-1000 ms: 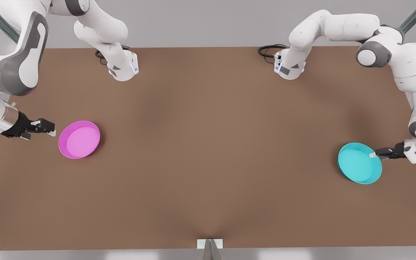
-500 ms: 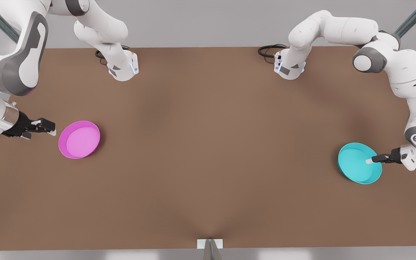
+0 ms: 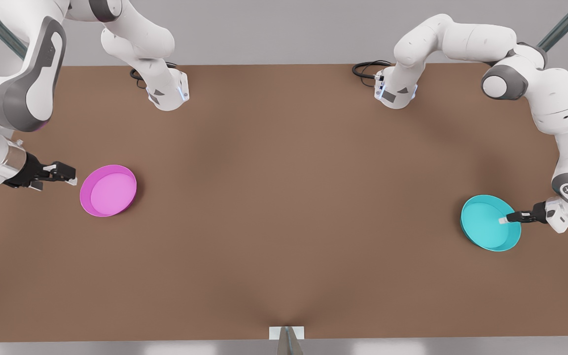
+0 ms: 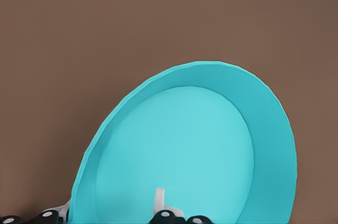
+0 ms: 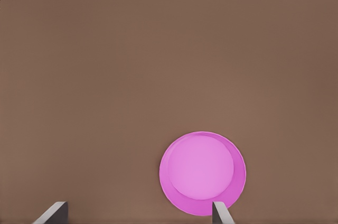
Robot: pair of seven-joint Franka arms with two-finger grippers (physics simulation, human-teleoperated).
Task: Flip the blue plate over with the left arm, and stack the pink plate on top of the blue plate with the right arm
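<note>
On the front view's right side of the brown table [image 3: 284,197], my left gripper [image 3: 502,220] reaches in sideways across the rim of the blue plate [image 3: 486,224], one pale fingertip over the plate's inside near that rim. The plate sits open side up, nothing in it, and lies flat. On the front view's left, my right gripper [image 3: 73,179] hangs just beside the pink plate [image 3: 109,191] without touching it, waiting. The pink plate lies flat, open side up, empty too. The 2 plates are well apart, on opposite sides of the table.

From the left wrist view, the blue plate [image 4: 185,155] fills the near part of the scene, its sloping rim between my fingers: one white pad [image 4: 158,200] is inside the dish and another bit of finger sits outside the wall. I judge the jaws still open, not yet pinching the rim. To flip it well, I would close to a firm pinch on the wall, lift enough for the far edge to clear the table, then roll the wrist fully over before letting go, so the glossy plastic does not slip or land on its edge.

From the right wrist view, the pink plate [image 5: 202,173] lies ahead of my right gripper [image 5: 138,213], its 2 fingertips [image 5: 53,212] spread wide and holding nothing. One tip lines up with the plate's near rim; I would hold off until the blue plate is face down.
</note>
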